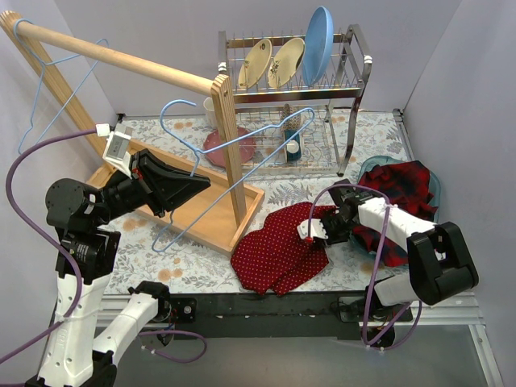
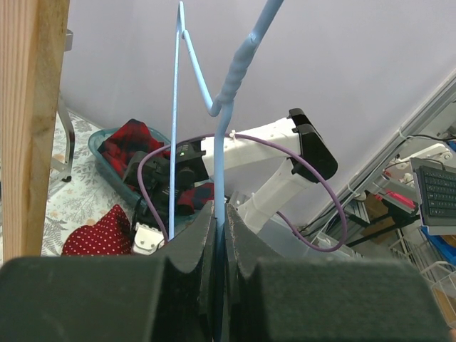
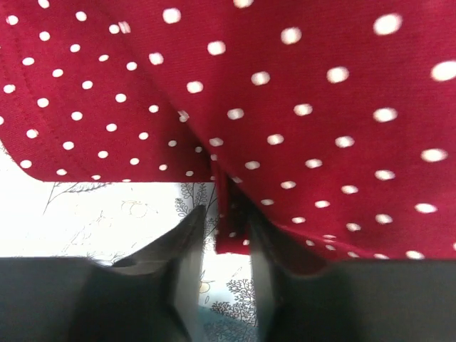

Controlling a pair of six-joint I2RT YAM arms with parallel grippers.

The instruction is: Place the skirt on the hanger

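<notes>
Dark fingers [image 3: 189, 242] of the right gripper [image 3: 226, 214] are filling the bottom of the right wrist view. A folded edge of the skirt [image 3: 285, 85] is hanging down right between them. A thin line of light is showing between the fold and one finger, so I cannot tell if the jaws are squeezing the cloth or only sitting around it.

Seen from above, this gripper is sitting at the far right edge of the skirt. The red skirt with its little white dots is lying crumpled on the flowery tablecloth [image 1: 185, 258]. It is lying near the front edge of the table, between the base of the wooden rack [image 1: 121, 56] and a teal tub [image 1: 369, 164]. A red-and-dark plaid shirt [image 1: 403, 189] is sitting in that tub, just behind the right arm.

The left gripper [image 2: 219, 235] is clamping tight on the wire of a light blue hanger [image 2: 219, 164]. It is holding the hanger up off the table, to the left of the skirt and apart from it. The hanger is crossing in front of the rack's upright post.

A second hanger [image 1: 36, 105] is hanging on the rack's long rod at the far left. A metal dish rack [image 1: 355, 89] is standing at the back, and a blue plate [image 1: 318, 32] is standing in it on its edge.
</notes>
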